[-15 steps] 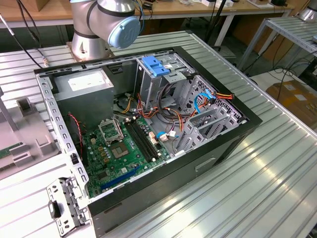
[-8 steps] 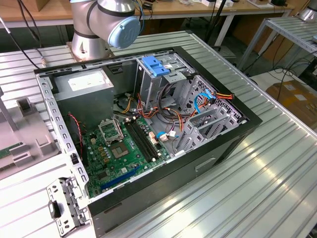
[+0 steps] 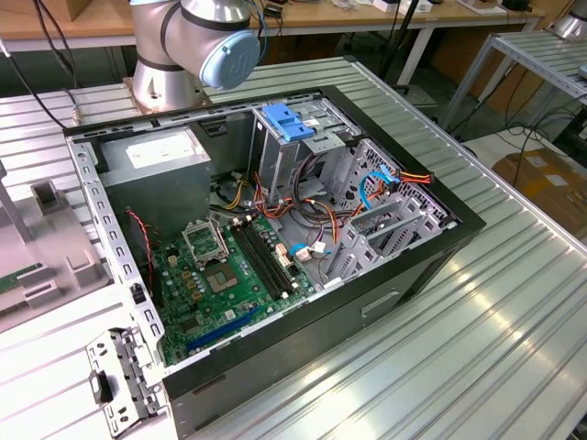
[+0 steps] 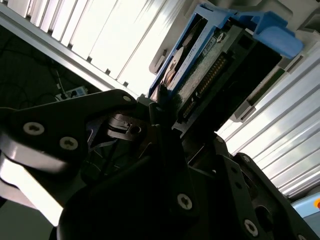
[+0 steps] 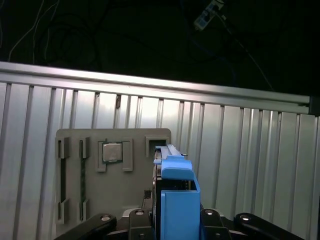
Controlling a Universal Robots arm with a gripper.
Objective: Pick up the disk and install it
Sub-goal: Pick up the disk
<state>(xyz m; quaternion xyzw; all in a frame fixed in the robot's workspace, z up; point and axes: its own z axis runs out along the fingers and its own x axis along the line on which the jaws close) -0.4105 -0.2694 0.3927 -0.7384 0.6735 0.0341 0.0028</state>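
Disk [image 4: 200,65] in its blue carrier is clamped edge-on between the gripper [image 4: 165,107] fingers, jaws closed on its sides, most of it sticking out past the fingertips. Beyond it, a grey fixture tray [image 5: 115,190] holds a CPU chip [image 5: 112,152] and a memory stick [image 5: 82,190]. The open PC case [image 3: 440,247] holds the motherboard [image 3: 220,275], power supply [image 3: 156,156] and drive cage [image 3: 303,156].

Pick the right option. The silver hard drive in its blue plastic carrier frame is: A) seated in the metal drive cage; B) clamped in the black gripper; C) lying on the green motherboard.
B: both wrist views show the silver hard drive in its blue plastic carrier frame clamped in the black gripper, above the ribbed metal table.
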